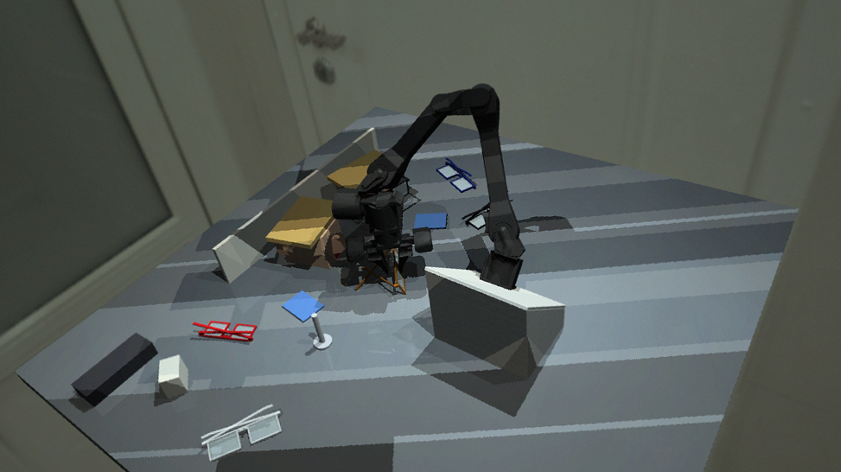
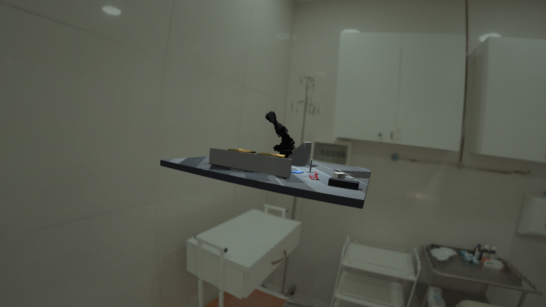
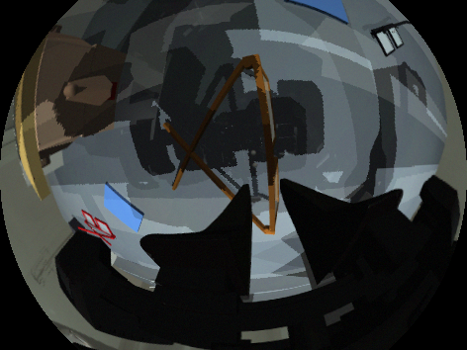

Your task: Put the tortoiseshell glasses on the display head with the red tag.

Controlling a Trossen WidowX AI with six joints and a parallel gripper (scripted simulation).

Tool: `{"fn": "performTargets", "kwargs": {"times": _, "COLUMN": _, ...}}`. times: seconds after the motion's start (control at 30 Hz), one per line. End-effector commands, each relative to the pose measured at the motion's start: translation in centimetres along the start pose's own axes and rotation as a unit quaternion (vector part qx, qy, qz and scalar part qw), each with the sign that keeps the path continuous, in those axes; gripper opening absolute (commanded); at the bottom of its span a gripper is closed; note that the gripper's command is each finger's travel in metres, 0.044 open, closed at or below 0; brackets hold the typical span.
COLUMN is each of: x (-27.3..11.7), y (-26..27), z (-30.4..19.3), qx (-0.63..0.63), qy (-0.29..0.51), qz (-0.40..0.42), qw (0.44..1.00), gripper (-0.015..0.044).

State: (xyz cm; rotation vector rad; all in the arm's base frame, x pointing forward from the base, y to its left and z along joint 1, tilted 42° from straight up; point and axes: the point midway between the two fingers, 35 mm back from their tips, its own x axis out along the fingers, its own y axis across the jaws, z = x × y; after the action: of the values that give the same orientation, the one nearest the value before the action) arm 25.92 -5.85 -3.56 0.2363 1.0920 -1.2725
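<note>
The tortoiseshell glasses (image 1: 404, 286) (image 3: 270, 153) lie on the table below my gripper (image 1: 392, 262) (image 3: 264, 186), lenses on edge and temples spread and crossing. My gripper points down and is partly open, with a gap between its fingertips. One end of the front frame shows in that gap in the wrist view, not gripped. The near display head (image 1: 308, 250) (image 3: 51, 99) has a yellow top and a red tag (image 3: 114, 91) beside its nose. The other head's yellow top (image 1: 355, 170) shows behind it; my arm hides much of that head.
A pale panel (image 1: 238, 254) (image 2: 248, 162) runs behind the heads. A tall pale wedge (image 1: 476, 310) stands near the arm base. Red glasses (image 1: 226, 331), white glasses (image 1: 263, 428), a blue plate (image 1: 302, 306) by a small post, a dark box (image 1: 114, 368) and a white block (image 1: 172, 376) stand around.
</note>
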Motion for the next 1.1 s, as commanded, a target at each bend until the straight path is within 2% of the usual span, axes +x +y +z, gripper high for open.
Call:
{"fn": "performTargets", "kwargs": {"times": 0.0, "x": 0.92, "y": -0.44, "z": -0.16, "qx": -0.006, "qy": -0.002, "qz": -0.006, "qw": 1.000, "gripper": 0.0120}}
{"fn": "performTargets", "kwargs": {"times": 0.77, "x": 1.76, "y": -0.16, "z": -0.17, "qx": -0.005, "qy": -0.002, "qz": -0.006, "qw": 1.000, "gripper": 0.0120}}
{"fn": "performTargets", "kwargs": {"times": 1.07, "x": 1.73, "y": -0.44, "z": -0.25, "qx": -0.004, "qy": 0.001, "qz": -0.006, "qw": 1.000, "gripper": 0.0060}}
